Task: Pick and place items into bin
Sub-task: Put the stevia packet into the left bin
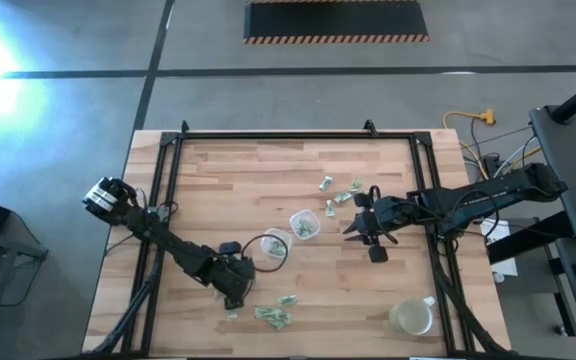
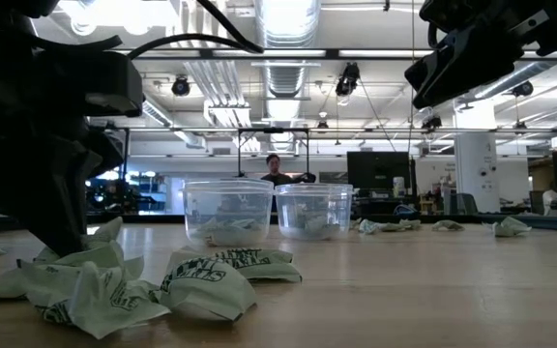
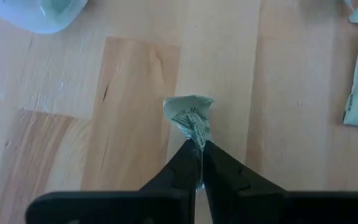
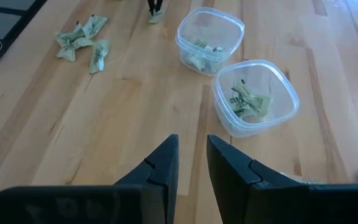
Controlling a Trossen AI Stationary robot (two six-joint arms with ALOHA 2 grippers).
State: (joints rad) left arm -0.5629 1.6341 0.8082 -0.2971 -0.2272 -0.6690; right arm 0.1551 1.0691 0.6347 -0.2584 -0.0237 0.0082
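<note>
My left gripper (image 1: 234,293) (image 3: 199,149) is low over the near part of the table, left of centre, shut on one small pale green-and-white wrapper (image 3: 190,112). More wrappers lie in a loose pile (image 1: 273,316) (image 4: 79,38) just right of it; another group (image 1: 343,190) lies farther back. Two small clear tubs (image 1: 266,238) (image 1: 296,216) stand mid-table, each with wrappers inside (image 4: 250,99). My right gripper (image 1: 368,228) (image 4: 191,155) hovers right of the tubs, high above the table in the low view (image 2: 472,48), open by a narrow gap and holding nothing. My left gripper pinches the wrapper by its twisted end (image 3: 198,135) between the two fingertips. The crumpled body of the wrapper sticks out past the tips. Whether it is lifted clear of the wood, I cannot tell.
A yellowish-white mug (image 1: 411,318) stands near the table's near right corner. A black frame (image 1: 298,136) runs around the tabletop. A loose pile of wrappers lies between the tubs and the near edge. A person (image 2: 275,170) stands far off in the room behind.
</note>
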